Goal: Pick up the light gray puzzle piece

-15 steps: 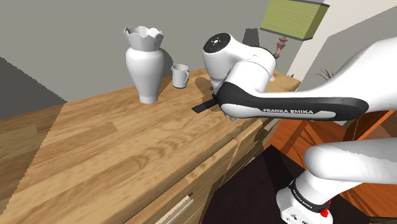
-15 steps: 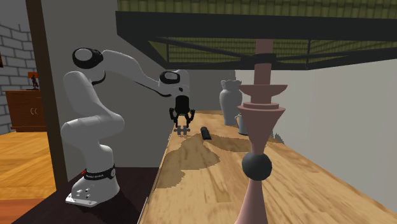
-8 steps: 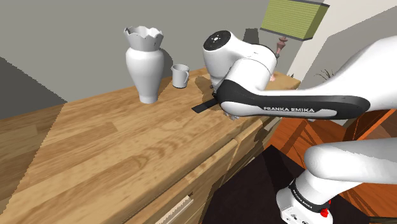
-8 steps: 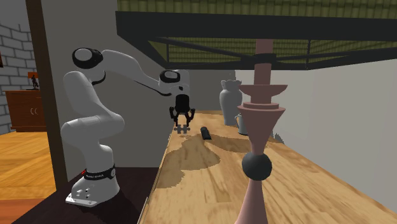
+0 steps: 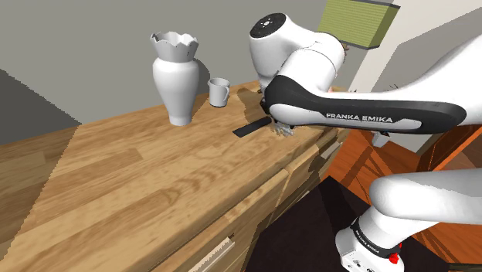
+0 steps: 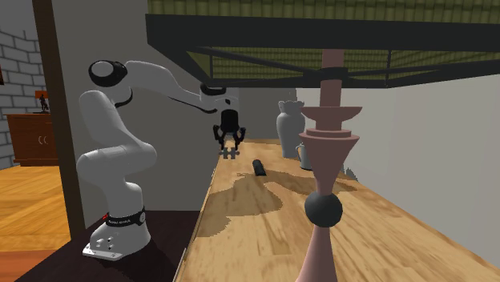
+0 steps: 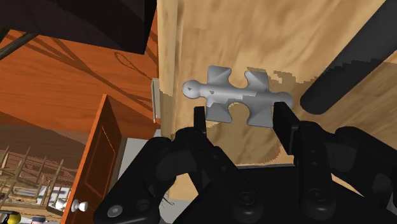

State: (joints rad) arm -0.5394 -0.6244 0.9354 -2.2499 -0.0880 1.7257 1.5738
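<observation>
**Shoulder view:** Right of centre, just under the white forearm, the light gray puzzle piece point(image 5: 283, 130) peeks out near the counter point(image 5: 154, 178) front edge. A black bar point(image 5: 250, 128) lies beside it. This view gives the piece's place along the edge but not the grip.

**Second exterior view:** Left of centre, the hand point(image 6: 230, 146) hangs with the piece at its tips, seemingly lifted clear of the wood. The gap beneath it can be read here.

**Wrist view:** The fingers point(image 7: 200, 121) are clenched on the piece point(image 7: 235, 95), pinching its two lower lobes on either side of the notch. Most of the piece stands out beyond the tips.

Since the hold is that shallow, I judge that a jerk could pivot the piece or let it slip. Because the piece is so close to the edge, a drop might send it to the floor. The black bar sits near one finger, so a sideways sweep could knock it.
</observation>
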